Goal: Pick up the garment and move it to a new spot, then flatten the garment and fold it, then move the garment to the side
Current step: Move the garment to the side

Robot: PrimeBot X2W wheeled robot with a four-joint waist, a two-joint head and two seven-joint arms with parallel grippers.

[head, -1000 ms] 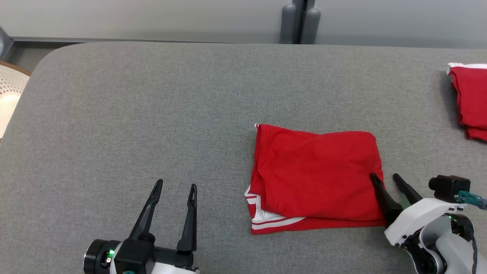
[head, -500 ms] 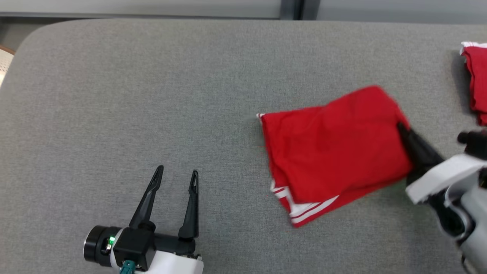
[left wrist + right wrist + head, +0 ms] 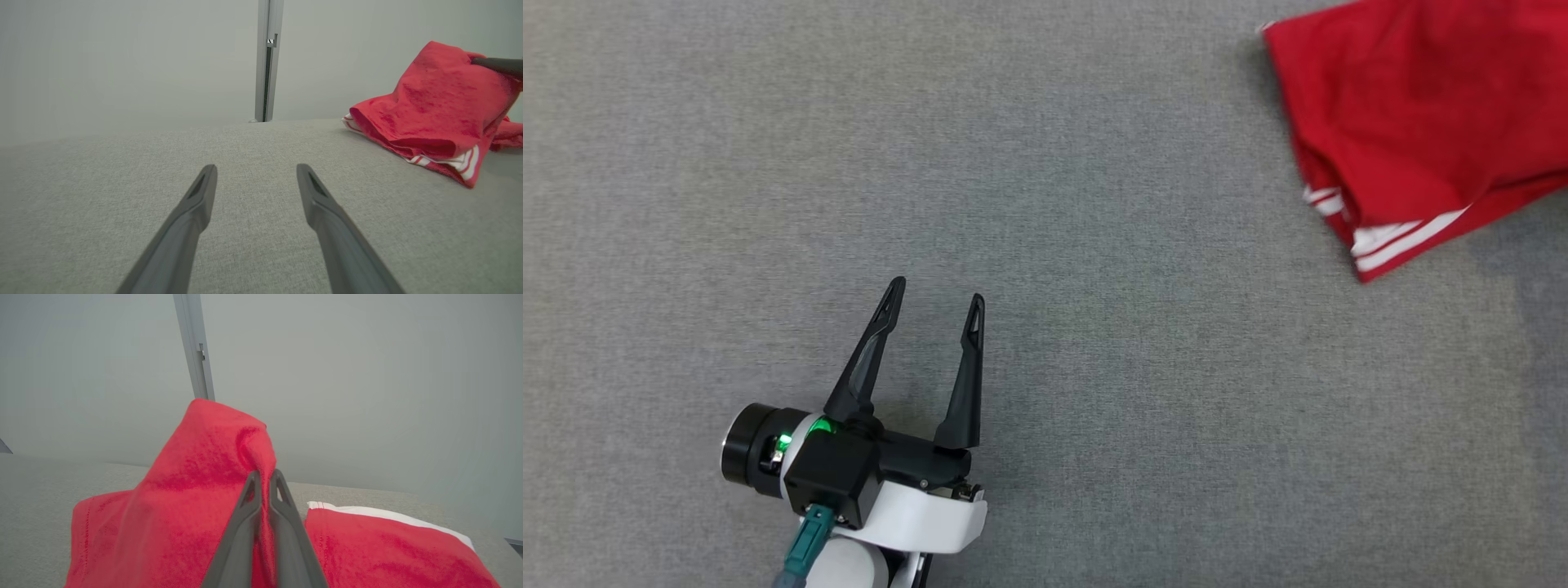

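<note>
- Pinching a raised fold of the garment (image 3: 196,490), our right fingers (image 3: 241,539) clamp it for carrying right.
- Our left fingers (image 3: 327,212) hang open over the desk (image 3: 1094,367), unneeded here.

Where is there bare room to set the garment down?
Bare grey surface runs between the left end effector and the held garment, and ahead of that end effector. It is crowded at the right, where a second red garment lies close to the held one.

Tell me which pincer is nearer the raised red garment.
Right. The right pincer is shut on an edge of the red garment; the left pincer stands open over the grey surface, apart from it.
</note>
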